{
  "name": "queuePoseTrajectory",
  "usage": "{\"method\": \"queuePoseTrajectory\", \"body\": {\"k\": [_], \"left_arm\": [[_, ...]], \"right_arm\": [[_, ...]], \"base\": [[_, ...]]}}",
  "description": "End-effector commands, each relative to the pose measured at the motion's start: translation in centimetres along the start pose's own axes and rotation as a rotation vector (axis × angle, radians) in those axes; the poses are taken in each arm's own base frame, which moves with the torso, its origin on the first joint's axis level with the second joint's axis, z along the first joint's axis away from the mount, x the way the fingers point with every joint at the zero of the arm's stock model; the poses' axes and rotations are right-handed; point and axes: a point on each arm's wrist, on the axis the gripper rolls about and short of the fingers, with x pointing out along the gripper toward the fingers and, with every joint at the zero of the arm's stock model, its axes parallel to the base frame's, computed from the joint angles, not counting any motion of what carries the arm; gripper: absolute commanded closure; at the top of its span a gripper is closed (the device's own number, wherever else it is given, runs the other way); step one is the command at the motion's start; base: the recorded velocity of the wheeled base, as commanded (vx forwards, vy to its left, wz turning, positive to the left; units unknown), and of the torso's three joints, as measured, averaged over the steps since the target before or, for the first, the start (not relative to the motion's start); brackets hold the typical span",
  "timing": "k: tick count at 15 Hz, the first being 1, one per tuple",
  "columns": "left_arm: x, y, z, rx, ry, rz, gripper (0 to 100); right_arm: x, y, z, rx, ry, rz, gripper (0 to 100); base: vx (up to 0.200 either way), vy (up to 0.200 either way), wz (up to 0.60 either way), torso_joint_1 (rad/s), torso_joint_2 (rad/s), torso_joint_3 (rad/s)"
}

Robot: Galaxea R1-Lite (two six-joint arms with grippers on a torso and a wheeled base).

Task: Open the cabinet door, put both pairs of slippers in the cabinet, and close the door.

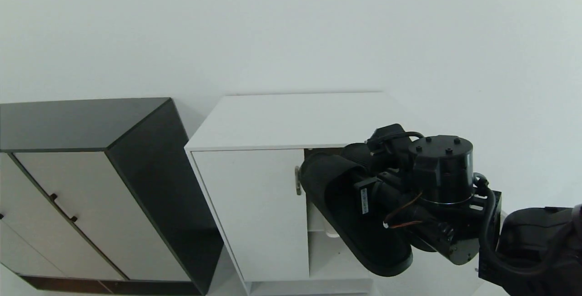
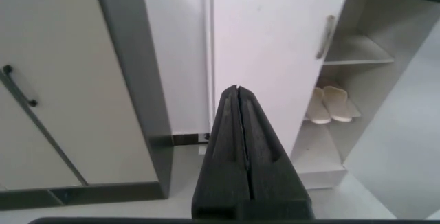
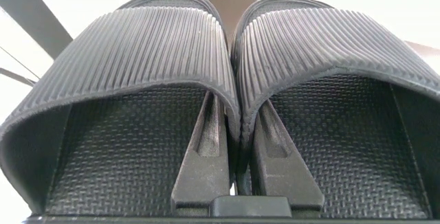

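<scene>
White two-door cabinet, right side open. Black ribbed rubber slippers hang before the opening, right gripper fingers clamped on both straps. White slippers sit on its lower shelf. Left gripper fingers pressed together.

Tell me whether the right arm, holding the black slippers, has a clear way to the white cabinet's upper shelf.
Probably yes. The right arm holds the black slippers before the open side of the white cabinet; the upper shelf looks bare, and the white slippers lie on the shelf below.
</scene>
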Motion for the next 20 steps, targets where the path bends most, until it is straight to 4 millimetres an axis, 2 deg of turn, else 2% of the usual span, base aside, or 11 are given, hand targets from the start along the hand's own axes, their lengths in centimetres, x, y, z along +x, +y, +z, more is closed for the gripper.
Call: {"method": "queuePoseTrajectory", "body": {"k": [1,20], "left_arm": [[0.0,0.0,0.0,0.0,-0.001,0.0,100],[0.0,0.0,0.0,-0.003,-0.001,0.0,100]], "right_arm": [[0.3,0.1,-0.3,-0.003,0.004,-0.001,100],[0.8,0.0,-1.8,-0.05,0.017,-0.004,100]], "base": [[0.0,0.0,0.0,0.0,0.0,0.0],[0.0,0.0,0.0,0.0,0.0,0.0]]}}
